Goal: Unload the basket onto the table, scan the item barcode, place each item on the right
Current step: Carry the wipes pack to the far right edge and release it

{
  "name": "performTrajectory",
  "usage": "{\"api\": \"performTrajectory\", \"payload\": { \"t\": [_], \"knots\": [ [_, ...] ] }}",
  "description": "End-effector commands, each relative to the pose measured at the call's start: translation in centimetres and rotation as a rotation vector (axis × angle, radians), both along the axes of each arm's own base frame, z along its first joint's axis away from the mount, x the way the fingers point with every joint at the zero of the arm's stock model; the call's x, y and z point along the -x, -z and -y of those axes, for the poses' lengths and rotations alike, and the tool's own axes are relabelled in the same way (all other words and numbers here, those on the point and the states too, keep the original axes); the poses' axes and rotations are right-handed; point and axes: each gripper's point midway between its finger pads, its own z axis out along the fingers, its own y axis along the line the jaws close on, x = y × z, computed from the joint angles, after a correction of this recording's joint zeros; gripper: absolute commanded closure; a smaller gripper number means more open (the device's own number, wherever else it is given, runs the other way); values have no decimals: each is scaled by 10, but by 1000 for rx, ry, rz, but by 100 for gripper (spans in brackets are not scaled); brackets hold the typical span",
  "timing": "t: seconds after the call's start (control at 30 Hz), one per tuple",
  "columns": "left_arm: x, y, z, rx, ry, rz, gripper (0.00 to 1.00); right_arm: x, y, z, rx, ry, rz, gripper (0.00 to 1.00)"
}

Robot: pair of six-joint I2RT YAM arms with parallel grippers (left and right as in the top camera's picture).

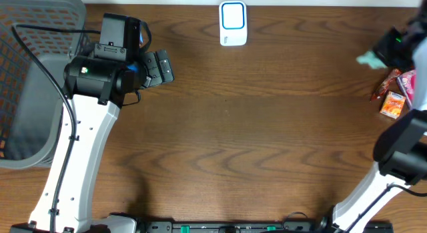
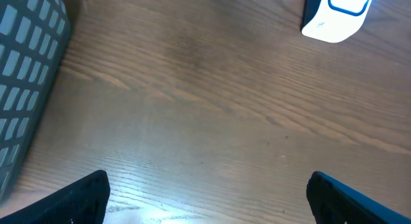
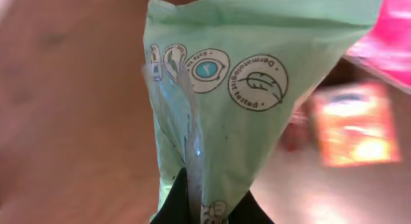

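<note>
A pale green packet (image 3: 257, 102) with round printed seals fills the right wrist view, and my right gripper (image 3: 209, 208) is shut on its lower edge. No barcode shows on the side facing the camera. From overhead a bit of this green packet (image 1: 367, 58) pokes out beside the right gripper (image 1: 390, 49) at the table's far right edge. The white scanner (image 1: 233, 23) with a blue-rimmed window lies at the back centre; the scanner (image 2: 337, 15) also sits at the top right of the left wrist view. My left gripper (image 2: 209, 198) hangs open over bare wood, nothing between its fingers.
A grey mesh basket (image 1: 33, 79) stands at the left edge; its wall (image 2: 26, 83) shows in the left wrist view. An orange box (image 1: 393, 104) and a red wrapper (image 1: 387, 83) lie at the right edge, with a pink packet (image 3: 392, 31) blurred behind the green one.
</note>
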Motion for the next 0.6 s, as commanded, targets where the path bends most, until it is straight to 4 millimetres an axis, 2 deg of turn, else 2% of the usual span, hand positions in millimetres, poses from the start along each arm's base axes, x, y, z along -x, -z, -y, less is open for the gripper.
{"api": "performTrajectory", "payload": {
  "t": [0.0,0.2,0.27,0.33,0.37,0.43,0.47,0.57],
  "knots": [
    [0,2,-1,4,-7,-7,2,21,12,31,63,-24,-80,99],
    [0,2,-1,4,-7,-7,2,38,16,52,53,9,-106,93],
    [0,2,-1,4,-7,-8,2,42,16,56,57,20,-114,85],
    [0,2,-1,4,-7,-7,2,46,17,61,74,31,-130,66],
    [0,2,-1,4,-7,-8,2,48,17,63,82,35,-139,54],
    [0,2,-1,4,-7,-7,2,52,17,65,96,43,-160,14],
    [0,2,-1,4,-7,-8,2,53,18,65,94,42,-163,1],
    [0,2,-1,4,-7,-7,2,55,19,61,74,36,-170,1]
  ]
}}
